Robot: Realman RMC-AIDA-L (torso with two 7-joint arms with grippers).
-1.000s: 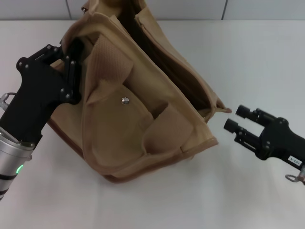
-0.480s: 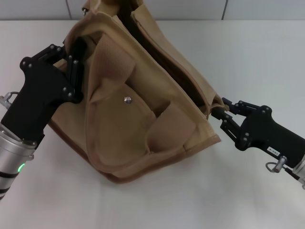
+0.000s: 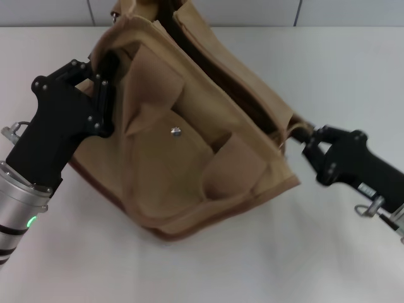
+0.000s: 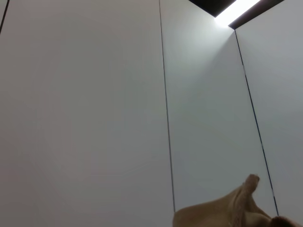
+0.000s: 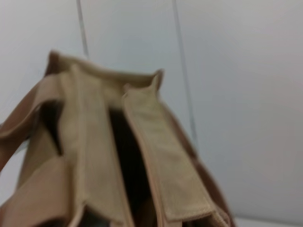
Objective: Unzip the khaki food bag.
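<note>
The khaki food bag (image 3: 189,158) lies tilted on the white table, its snap button (image 3: 176,131) facing up and its dark top opening (image 3: 221,82) running from the far end to the right corner. My left gripper (image 3: 106,88) is shut on the bag's left end. My right gripper (image 3: 302,140) is at the bag's right corner, shut on the small fabric tab at the end of the opening. The right wrist view shows the bag's top (image 5: 156,156) with a dark gap between its two edges. The left wrist view shows only a scrap of khaki fabric (image 4: 236,213). The zipper pull is hidden.
The white table (image 3: 353,76) stretches around the bag on all sides. A pale panelled wall (image 3: 252,9) runs along the table's far edge, just behind the bag's far end.
My right gripper moved in from the right, open at first, and closed on the bag's right corner. The bag shifted slightly to the right. My left gripper kept its hold.
</note>
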